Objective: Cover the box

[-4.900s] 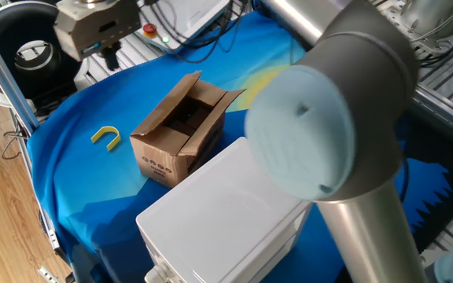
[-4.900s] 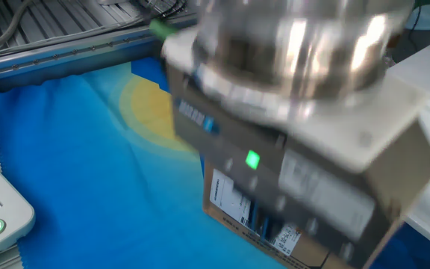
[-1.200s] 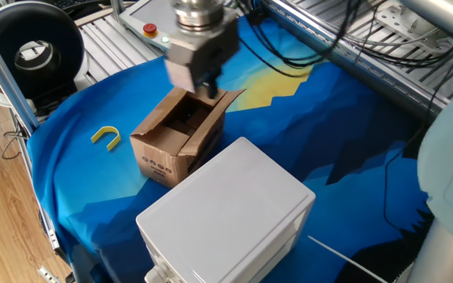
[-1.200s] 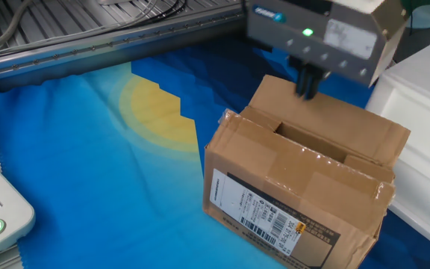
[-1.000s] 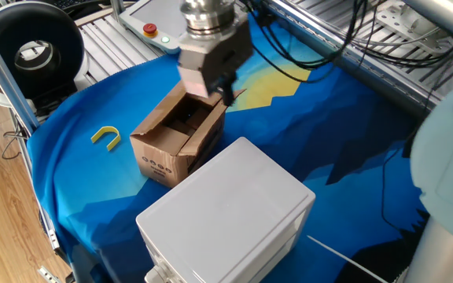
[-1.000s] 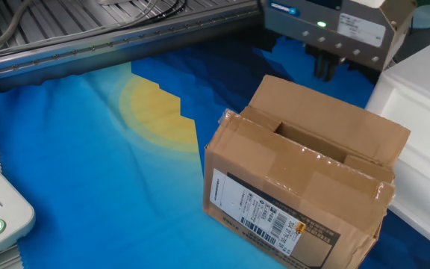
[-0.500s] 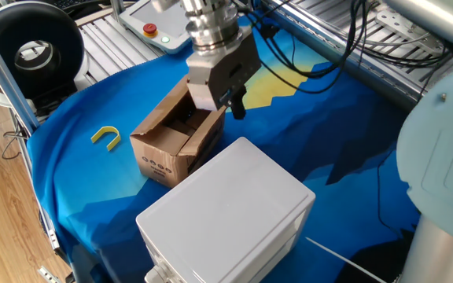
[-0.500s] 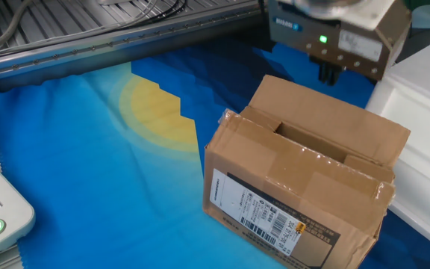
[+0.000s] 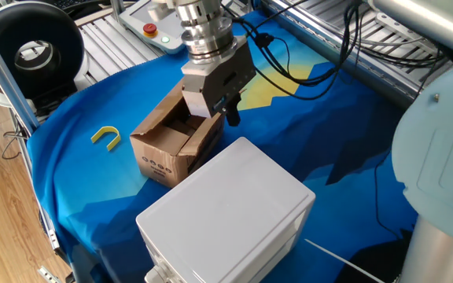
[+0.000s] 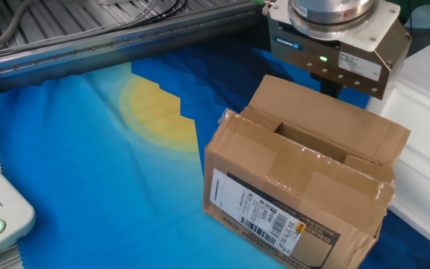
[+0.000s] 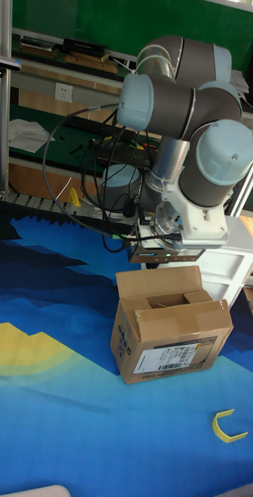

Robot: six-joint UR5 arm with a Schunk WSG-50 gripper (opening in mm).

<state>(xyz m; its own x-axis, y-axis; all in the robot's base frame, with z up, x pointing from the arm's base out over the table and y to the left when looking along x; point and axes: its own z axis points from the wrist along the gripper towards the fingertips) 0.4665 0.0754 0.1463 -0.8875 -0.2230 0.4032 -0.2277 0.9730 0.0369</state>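
desk [image 9: 344, 141] draped in a blue cloth with a yellow sun shape and dark jagged bands; slotted metal rails and black cables along its far edge, wood floor at one side, green wall behind in the tall fixed view. near the middle of the desk, the box [image 9: 175, 137], just beside a larger white plastic box [image 9: 230, 216] toward the near edge. long axis of the box running roughly alongside the white box; barcode label on one long side, top partly open, one flap raised. gripper [image 9: 225, 110] low at the raised flap; jaws nearly closed. yellow u-shaped piece [image 9: 107, 137] lying apart, toward the desk's edge.
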